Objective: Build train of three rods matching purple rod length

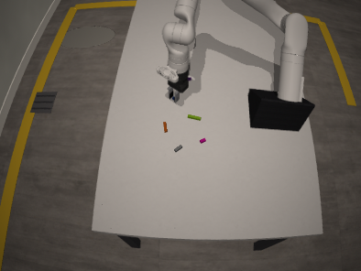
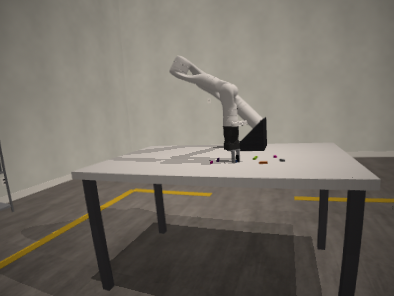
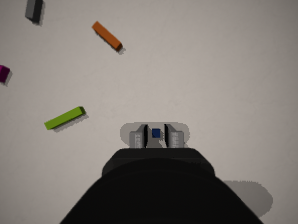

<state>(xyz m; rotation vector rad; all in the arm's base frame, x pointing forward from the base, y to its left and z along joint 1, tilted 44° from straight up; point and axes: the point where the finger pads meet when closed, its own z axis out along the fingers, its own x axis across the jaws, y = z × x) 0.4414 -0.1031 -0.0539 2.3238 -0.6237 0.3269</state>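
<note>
My gripper (image 1: 173, 97) stands low over the white table at its far middle, fingers pointing down. In the wrist view the gripper (image 3: 155, 135) is open, with the small blue rod (image 3: 156, 133) between the fingers and a gap on each side of it. The purple rod (image 1: 189, 78) shows only as a small bit behind the gripper's wrist. In front of the gripper lie the lime rod (image 1: 194, 117), the orange rod (image 1: 165, 127), the grey rod (image 1: 178, 148) and the magenta rod (image 1: 202, 140), all apart from each other. The wrist view also shows the lime rod (image 3: 65, 118), orange rod (image 3: 107, 36), grey rod (image 3: 34, 9) and magenta rod (image 3: 3, 73).
The arm's black base block (image 1: 279, 110) stands at the table's right side. The arm reaches across the far part of the table.
</note>
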